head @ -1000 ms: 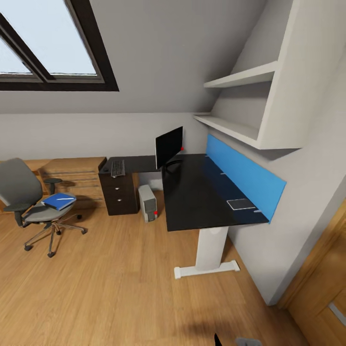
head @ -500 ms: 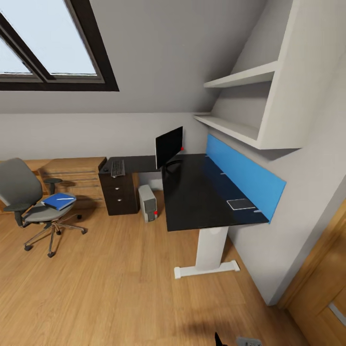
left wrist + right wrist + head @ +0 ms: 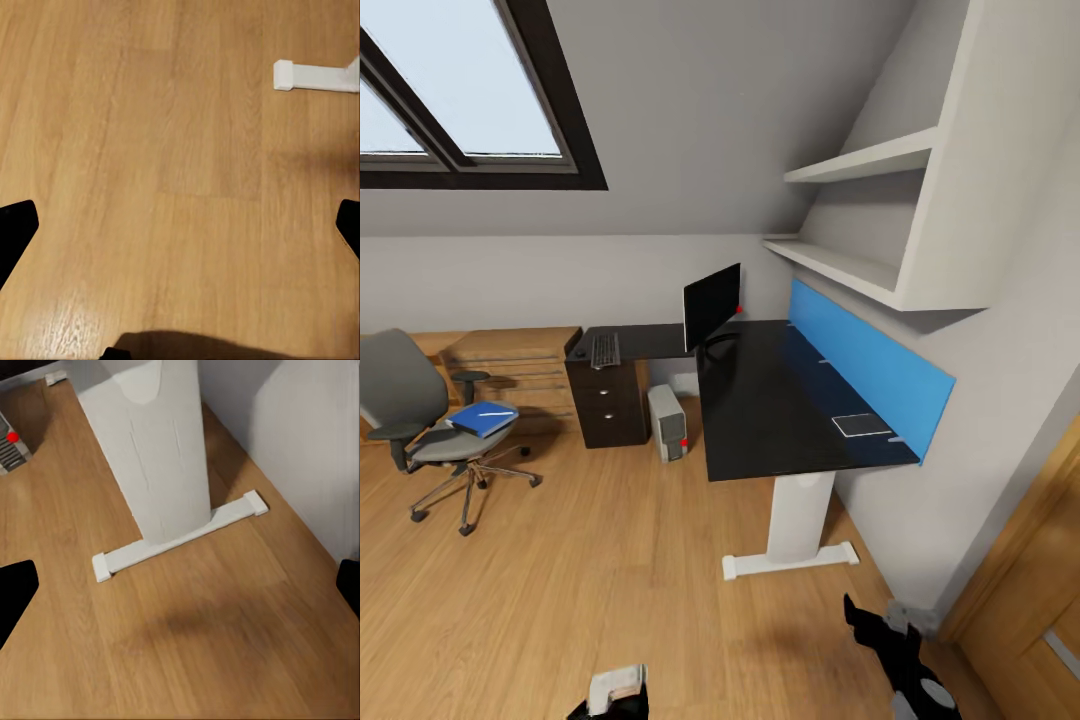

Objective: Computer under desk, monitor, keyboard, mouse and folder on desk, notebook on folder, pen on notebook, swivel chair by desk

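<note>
The L-shaped black desk (image 3: 760,420) stands against the right wall. On it are the monitor (image 3: 712,303) at the corner, the keyboard (image 3: 605,350) on the left wing, and a small grey notebook (image 3: 860,425) near the blue panel. A tiny dark spot (image 3: 579,353) left of the keyboard may be the mouse. The grey-white computer (image 3: 668,422) stands on the floor under the desk. The swivel chair (image 3: 410,400) is far left, apart from the desk, with the blue folder (image 3: 480,420) on its seat and a white pen (image 3: 493,412) on the folder. My left gripper (image 3: 180,232) and right gripper (image 3: 180,592) are open over bare floor.
The desk's white leg (image 3: 150,457) and foot (image 3: 315,75) stand just ahead of my arms (image 3: 900,650). Low oak cabinets (image 3: 510,365) line the back wall. White shelves (image 3: 860,265) hang above the desk. An oak door (image 3: 1030,600) is at the right.
Both arms have come up into the bottom of the head view; earlier only a tip of the right one showed. The room and its things have not moved.
</note>
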{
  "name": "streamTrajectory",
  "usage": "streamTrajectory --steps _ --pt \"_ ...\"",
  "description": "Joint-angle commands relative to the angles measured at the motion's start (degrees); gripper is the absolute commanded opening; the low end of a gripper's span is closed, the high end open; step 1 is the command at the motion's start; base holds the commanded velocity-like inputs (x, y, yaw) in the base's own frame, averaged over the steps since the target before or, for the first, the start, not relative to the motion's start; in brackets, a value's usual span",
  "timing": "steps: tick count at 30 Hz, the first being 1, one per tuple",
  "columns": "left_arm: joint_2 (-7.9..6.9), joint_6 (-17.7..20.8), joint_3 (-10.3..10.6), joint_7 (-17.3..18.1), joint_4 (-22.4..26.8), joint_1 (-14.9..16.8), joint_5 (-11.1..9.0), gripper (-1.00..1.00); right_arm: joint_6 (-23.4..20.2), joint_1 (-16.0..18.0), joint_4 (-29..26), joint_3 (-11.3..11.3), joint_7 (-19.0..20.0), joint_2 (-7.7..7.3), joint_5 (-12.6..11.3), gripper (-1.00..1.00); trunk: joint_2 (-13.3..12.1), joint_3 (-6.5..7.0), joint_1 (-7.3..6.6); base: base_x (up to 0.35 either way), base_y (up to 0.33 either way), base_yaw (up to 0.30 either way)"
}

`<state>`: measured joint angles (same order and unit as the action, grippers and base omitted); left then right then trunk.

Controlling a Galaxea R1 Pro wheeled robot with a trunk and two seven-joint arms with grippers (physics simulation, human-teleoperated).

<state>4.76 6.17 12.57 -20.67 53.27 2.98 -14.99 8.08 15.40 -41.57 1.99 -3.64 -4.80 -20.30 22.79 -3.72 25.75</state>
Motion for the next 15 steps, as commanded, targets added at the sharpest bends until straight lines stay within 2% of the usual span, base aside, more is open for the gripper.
streamTrajectory --steps 1,2,3,5,6,7,8,11,13,15 --pt "-0.05 2.30 0.12 -0.44 1.76 0.12 -0.41 1.00 -1.92 0.24 -1.56 0.18 -1.61 -0.26 -0.42 1.00 0.13 -0.14 0.04 0.000 0.000 0.000" --pt "-0.07 7.01 -0.01 -0.55 5.07 0.67 -0.45 1.00 -5.51 1.15 -3.75 0.14 -4.30 -0.56 -0.40 1.00 0.13 -0.14 0.04 0.000 0.000 0.000" --pt "-0.03 14.99 -0.15 -0.70 9.52 2.70 -0.61 1.00 -9.90 4.34 -5.50 0.11 -8.18 -0.81 -0.43 1.00 0.13 -0.14 0.04 0.000 0.000 0.000" --pt "0.09 19.23 -0.22 -0.79 11.31 4.25 -0.71 1.00 -11.99 6.75 -5.72 0.08 -9.92 -0.94 -0.50 1.00 0.13 -0.14 0.04 0.000 0.000 0.000" --pt "0.36 22.34 -0.33 -0.85 12.46 5.95 -0.96 1.00 -13.58 9.15 -5.07 0.06 -11.05 -1.03 -0.54 1.00 0.13 -0.14 0.04 0.000 0.000 0.000" --pt "0.63 23.47 -0.37 -0.87 12.86 6.83 -1.20 1.00 -14.18 10.31 -4.46 0.06 -11.45 -1.06 -0.57 1.00 0.13 -0.14 0.04 0.000 0.000 0.000" --pt "2.67 26.70 -0.58 -0.97 13.80 11.09 -2.89 1.00 -15.89 16.04 -0.32 0.04 -12.59 -1.12 -0.73 1.00 0.13 -0.14 0.04 0.000 0.000 0.000" --pt "3.47 27.68 -0.77 -1.15 13.58 13.38 -3.91 1.00 -16.99 19.74 1.48 0.03 -12.96 -1.15 -0.94 1.00 0.13 -0.14 0.04 0.000 0.000 0.000" --pt "3.83 28.13 -1.72 -1.15 13.44 14.56 -7.73 1.00 -20.18 21.70 2.09 0.39 -12.93 -1.11 -1.05 1.00 0.13 -0.14 0.04 0.000 0.000 0.000" --pt "3.65 28.10 -2.06 -1.16 13.21 14.83 -10.22 1.00 -21.41 22.17 2.02 0.58 -12.79 -1.01 -0.92 1.00 0.13 -0.14 0.04 0.000 0.000 0.000"
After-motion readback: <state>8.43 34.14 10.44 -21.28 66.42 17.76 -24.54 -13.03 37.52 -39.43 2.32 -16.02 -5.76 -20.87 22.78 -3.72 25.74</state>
